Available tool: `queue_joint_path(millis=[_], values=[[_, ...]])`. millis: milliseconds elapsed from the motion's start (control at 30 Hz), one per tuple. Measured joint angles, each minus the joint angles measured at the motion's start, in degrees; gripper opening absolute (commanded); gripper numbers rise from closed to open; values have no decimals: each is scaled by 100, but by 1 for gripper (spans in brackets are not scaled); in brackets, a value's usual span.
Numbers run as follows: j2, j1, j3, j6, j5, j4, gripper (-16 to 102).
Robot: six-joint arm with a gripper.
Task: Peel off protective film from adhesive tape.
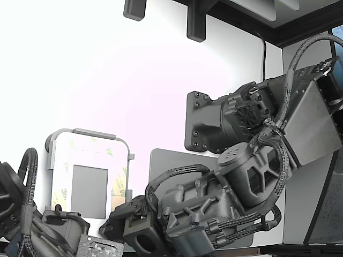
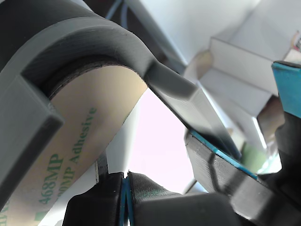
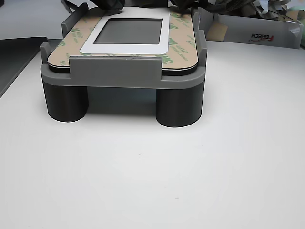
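Note:
The white grey-centred plate (image 1: 61, 160) lies in a grey fixture (image 1: 88, 132) at the lower part of the exterior view's left; the other view shows it raised on legs (image 3: 114, 71). The tan protective film (image 2: 84, 117) with green "468MP Adhesive" print covers the adhesive tape along the plate's edges (image 3: 183, 33). My gripper (image 1: 119, 213) is at the plate's near right corner in the exterior view. In the wrist view its jaws (image 2: 126, 193) are closed beside the fixture's corner, with a thin edge of film running into them. The tape under the film is hidden.
A large grey mat (image 1: 161, 166) lies under my arm. A second arm (image 1: 32, 225) sits at the exterior view's lower left. A white box of scraps (image 3: 252, 28) stands behind the fixture. A dark part with a blue edge (image 2: 221, 157) is close beside my fingers.

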Motion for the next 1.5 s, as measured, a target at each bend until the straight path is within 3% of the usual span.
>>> queue_joint_path(millis=[1500], values=[[-202, -62, -158, -158, -70, 0, -11]])
